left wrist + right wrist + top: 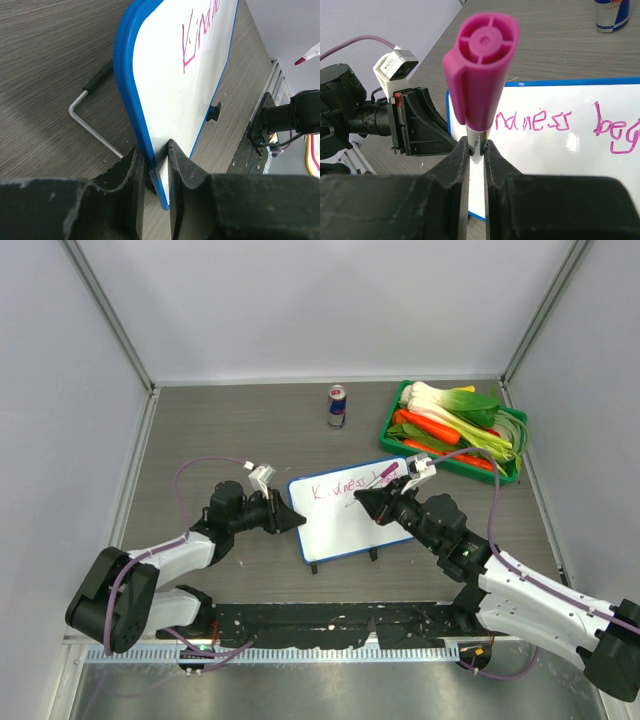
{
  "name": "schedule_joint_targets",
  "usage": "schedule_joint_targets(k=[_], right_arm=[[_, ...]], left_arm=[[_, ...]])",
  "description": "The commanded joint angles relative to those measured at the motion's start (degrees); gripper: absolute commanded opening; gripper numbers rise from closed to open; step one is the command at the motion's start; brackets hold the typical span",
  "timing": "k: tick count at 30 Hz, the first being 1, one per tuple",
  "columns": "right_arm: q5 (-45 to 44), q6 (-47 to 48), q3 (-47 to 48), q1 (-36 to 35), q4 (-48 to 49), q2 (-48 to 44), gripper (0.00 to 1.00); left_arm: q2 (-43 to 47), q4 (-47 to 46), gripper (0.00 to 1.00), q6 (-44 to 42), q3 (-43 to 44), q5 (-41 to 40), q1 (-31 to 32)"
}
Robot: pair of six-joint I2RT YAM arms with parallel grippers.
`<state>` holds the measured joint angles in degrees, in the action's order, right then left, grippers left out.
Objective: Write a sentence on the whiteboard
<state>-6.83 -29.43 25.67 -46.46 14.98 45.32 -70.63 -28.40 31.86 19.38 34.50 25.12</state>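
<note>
The blue-rimmed whiteboard (345, 525) (170, 85) (560, 170) stands tilted on its black feet at mid-table. My left gripper (297, 521) (156, 155) is shut on its left edge, one finger on each face. Pink writing, the sentence (338, 489) (199, 35) (540, 122), runs along the top line, reading "Kindness" followed by "beg". My right gripper (364, 503) (477, 149) is shut on a marker (386, 475) (482, 70) with a magenta cap on its rear end. It hovers over the board's middle. The marker's tip sticks out past the fingers.
A drink can (337, 406) (612, 15) stands behind the board. A green tray (389, 420) of carrots and leeks sits at the back right. A bent metal leg (95, 131) props the board from behind. Grey walls close in the table.
</note>
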Motion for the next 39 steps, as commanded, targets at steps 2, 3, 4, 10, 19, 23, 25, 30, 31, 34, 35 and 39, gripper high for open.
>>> schedule_joint_targets(k=[2, 3, 4, 10, 19, 23, 25, 30, 31, 34, 35, 39], right_arm=[[-2.1, 1.2, -0.3, -0.4, 1.4, -1.2, 0.01], [-2.3, 1.2, -0.1, -0.4, 1.2, -1.2, 0.01], [-2.1, 1.2, 0.0, -0.4, 1.0, -1.3, 0.01], [-2.7, 1.7, -0.2, -0.4, 0.1, -2.3, 0.0], [-3.6, 2.9, 0.4, -0.4, -2.7, -4.3, 0.01], [-3.6, 2.7, 0.5, -0.4, -3.2, -4.9, 0.01], [-4.0, 2.9, 0.6, -0.5, -3.2, -4.7, 0.01], [-4.1, 3.2, 1.0, -0.5, -2.9, -3.7, 0.01], [-4.2, 3.2, 1.0, -0.7, -2.9, -3.8, 0.01], [-4.2, 3.6, 0.8, -1.1, -1.7, -3.2, 0.01], [-4.3, 3.9, 1.0, -1.2, -1.6, -3.0, 0.01], [-5.1, 4.6, 1.0, -2.6, 0.3, -2.0, 0.01]], left_arm=[[-0.9, 2.4, 0.0, -3.5, 0.8, -2.3, 0.7], [-0.9, 2.4, 0.0, -3.5, 0.8, -2.3, 0.7], [-1.0, 2.4, 0.0, -3.5, 0.8, -2.2, 0.7], [-1.2, 2.4, 0.0, -3.5, 0.8, -2.3, 0.7], [-1.5, 2.4, 0.0, -3.5, 1.0, -2.1, 0.7], [-1.8, 2.5, 0.0, -3.5, 1.2, -2.0, 0.7], [-1.6, 2.4, 0.0, -3.5, 1.0, -2.0, 0.7], [-2.0, 2.6, 0.0, -3.5, 1.3, -2.1, 0.8], [-2.1, 2.9, 0.0, -3.5, 1.4, -2.2, 0.7], [-2.2, 4.8, 0.0, -3.6, 1.8, -4.4, 0.7], [-2.5, 5.4, 0.0, -3.6, 2.2, -5.5, 0.7], [-4.8, 7.0, 0.0, -3.6, 3.5, -5.9, 0.7]])
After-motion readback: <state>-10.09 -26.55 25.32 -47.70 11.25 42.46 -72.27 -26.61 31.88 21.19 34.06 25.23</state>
